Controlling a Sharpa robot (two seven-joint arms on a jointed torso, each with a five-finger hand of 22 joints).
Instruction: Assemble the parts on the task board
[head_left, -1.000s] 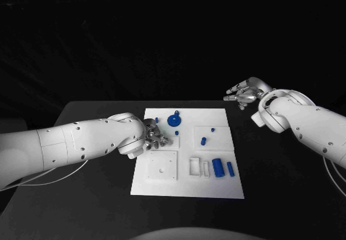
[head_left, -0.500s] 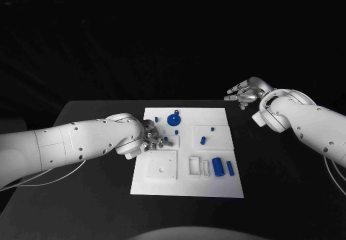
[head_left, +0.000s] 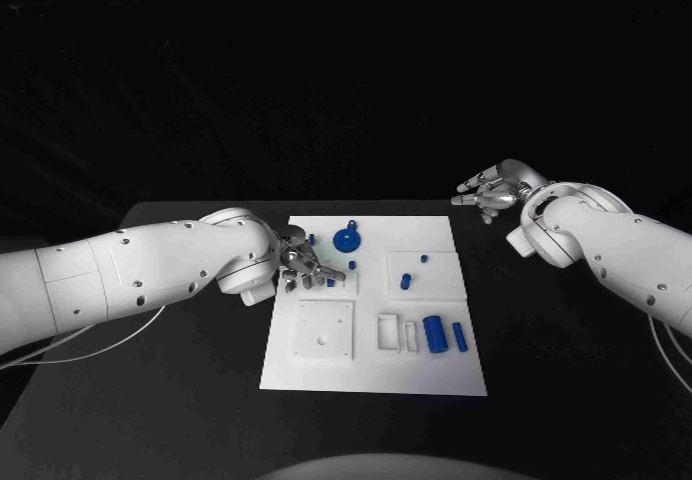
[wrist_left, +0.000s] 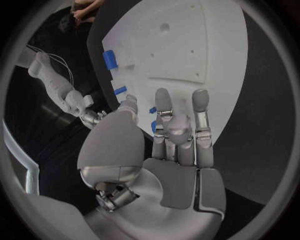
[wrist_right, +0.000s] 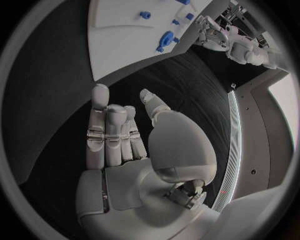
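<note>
Left hand (head_left: 307, 268) raised, fingers (wrist_left: 164, 107) spread, holding nothing; right hand (head_left: 490, 188) raised, fingers loosely apart, empty.

A: Dim, near-monochrome scene; the task board (head_left: 433, 235) is the brightest surface, the table (head_left: 188, 300) and backdrop nearly black.

B: Wrist views bend straight edges and darken at the rim; the left hand (wrist_left: 169, 135) looms large.

1. In front of me stands a black table (head_left: 188, 330), filling the lower half of the head view.
2. A white board (head_left: 375, 372) lies flat on it, at the middle of the frame, its long sides running away from me.
</note>
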